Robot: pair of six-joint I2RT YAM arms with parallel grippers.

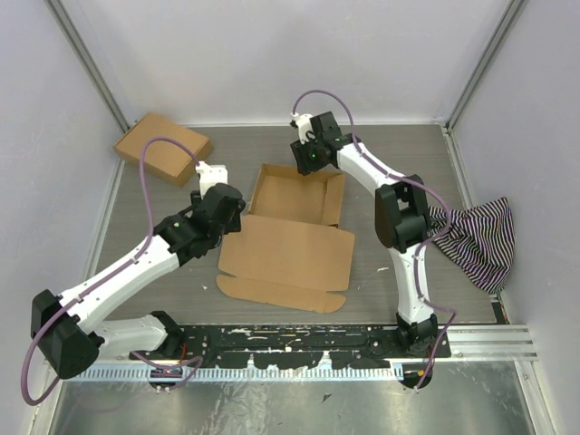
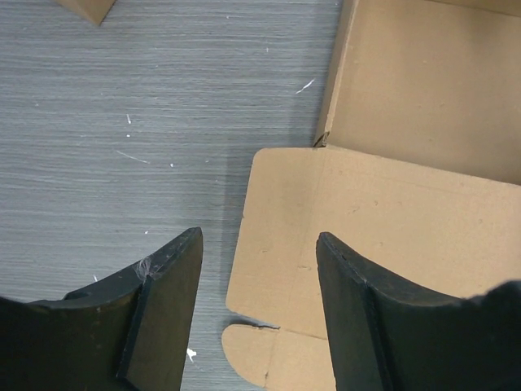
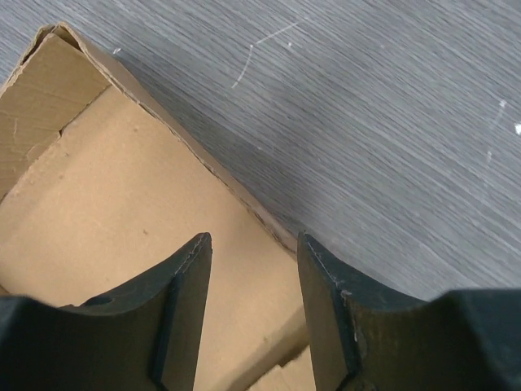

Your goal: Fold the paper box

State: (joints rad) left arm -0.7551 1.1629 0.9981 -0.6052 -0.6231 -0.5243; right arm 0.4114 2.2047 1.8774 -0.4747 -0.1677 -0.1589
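Observation:
The paper box [image 1: 290, 249] lies mid-table, a brown cardboard blank. Its far half is a shallow tray with raised walls, and its lid panel lies flat toward me with tabs along the front edge. My left gripper [image 1: 227, 217] is open and empty above the lid's left edge. In the left wrist view [image 2: 259, 236] the lid corner [image 2: 391, 220] and a rounded tab show between the fingers. My right gripper [image 1: 308, 163] is open over the tray's back wall. In the right wrist view [image 3: 253, 238] the wall of the box [image 3: 122, 212] runs between the fingers, untouched.
A second compact cardboard box [image 1: 163, 148] sits at the back left; its corner shows in the left wrist view [image 2: 85, 8]. A striped cloth [image 1: 476, 240] lies at the right edge. A black mounting rail [image 1: 299, 337] runs along the near edge. Walls enclose the table.

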